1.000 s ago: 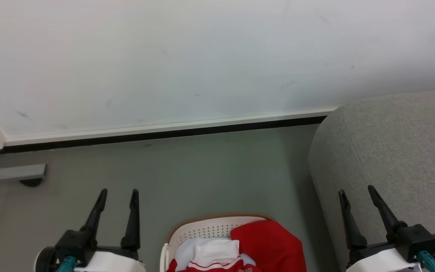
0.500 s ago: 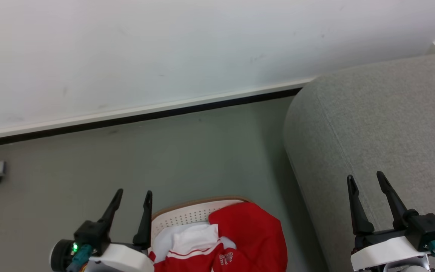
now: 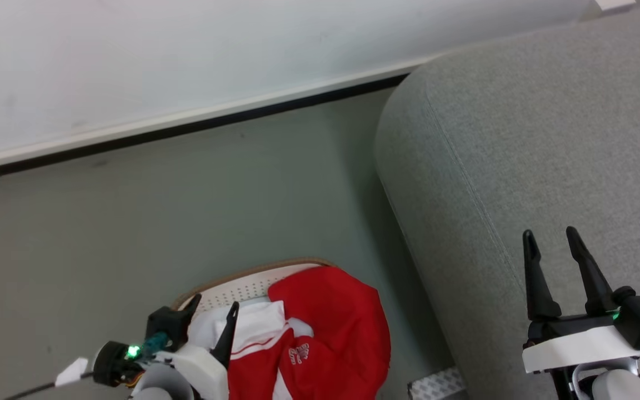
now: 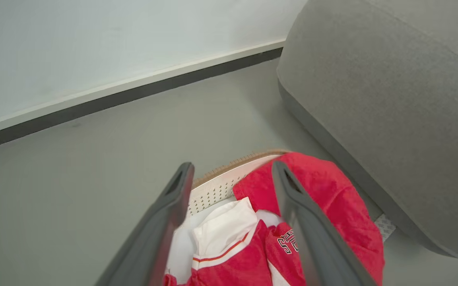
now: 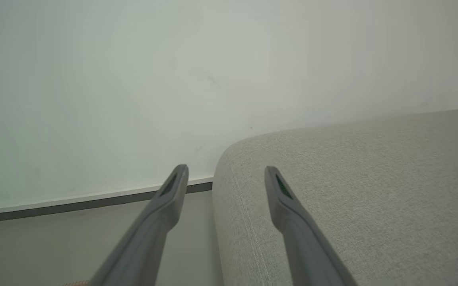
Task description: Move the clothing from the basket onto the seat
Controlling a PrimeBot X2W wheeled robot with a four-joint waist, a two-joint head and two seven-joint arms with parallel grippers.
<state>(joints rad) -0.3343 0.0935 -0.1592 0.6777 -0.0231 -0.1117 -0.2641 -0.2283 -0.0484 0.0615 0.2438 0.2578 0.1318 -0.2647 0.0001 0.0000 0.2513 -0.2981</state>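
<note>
The left gripper [image 3: 215, 303] sits at the near edge of the head view with its two dark fingers spread apart and nothing between them, poised over the near left part of the basket [image 3: 242, 288]; whether the tips touch the fabric cannot be told. In the left wrist view those fingers frame the basket's perforated white wall and tan rim. The clothing [image 3: 331, 325] lies heaped inside the basket, a bright red garment with a white sleeve, thin stripe trim and white lettering, and its red bulk drapes over the basket's right rim toward the seat. The basket stands on the grey floor [image 3: 186, 194], just beside the seat [image 3: 520, 139], with a narrow strip of floor between them. A small pale textured patch [image 3: 430, 383] lies on the floor at the seat's base. The right gripper [image 3: 549, 231] hangs over the seat's light grey upholstery, its fingers also apart and empty. Farther off, the seat's rounded end meets a dark baseboard [image 3: 186, 123] topped with white trim, and above it rises a plain white wall [image 3: 186, 55].
</note>
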